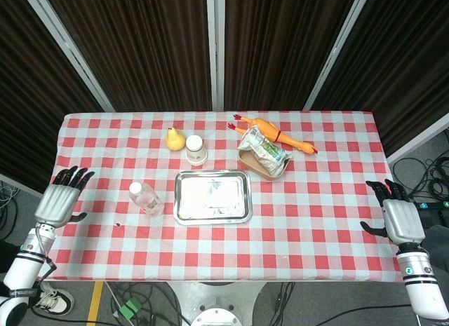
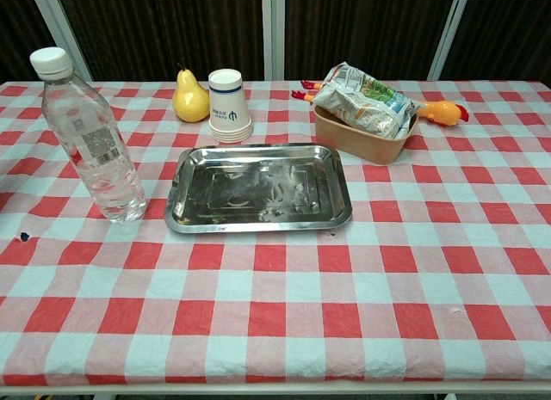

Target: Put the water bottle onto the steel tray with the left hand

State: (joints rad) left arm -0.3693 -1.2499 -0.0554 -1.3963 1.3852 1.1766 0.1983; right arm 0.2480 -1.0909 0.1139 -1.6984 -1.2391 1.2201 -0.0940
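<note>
A clear water bottle [image 1: 146,198] [image 2: 90,138] with a white cap stands upright on the checked cloth, just left of the steel tray [image 1: 212,197] [image 2: 258,187], which holds nothing. My left hand [image 1: 62,197] hovers at the table's left edge, well left of the bottle, fingers spread and holding nothing. At the right edge my right hand [image 1: 396,212] is likewise spread with nothing in it. Neither hand shows in the chest view.
A yellow pear [image 1: 174,138] [image 2: 189,97] and an upturned stack of paper cups [image 1: 196,149] [image 2: 229,106] stand behind the tray. A tan bowl with a snack bag [image 1: 263,154] [image 2: 366,112] and a rubber chicken [image 1: 277,135] lie at the back right.
</note>
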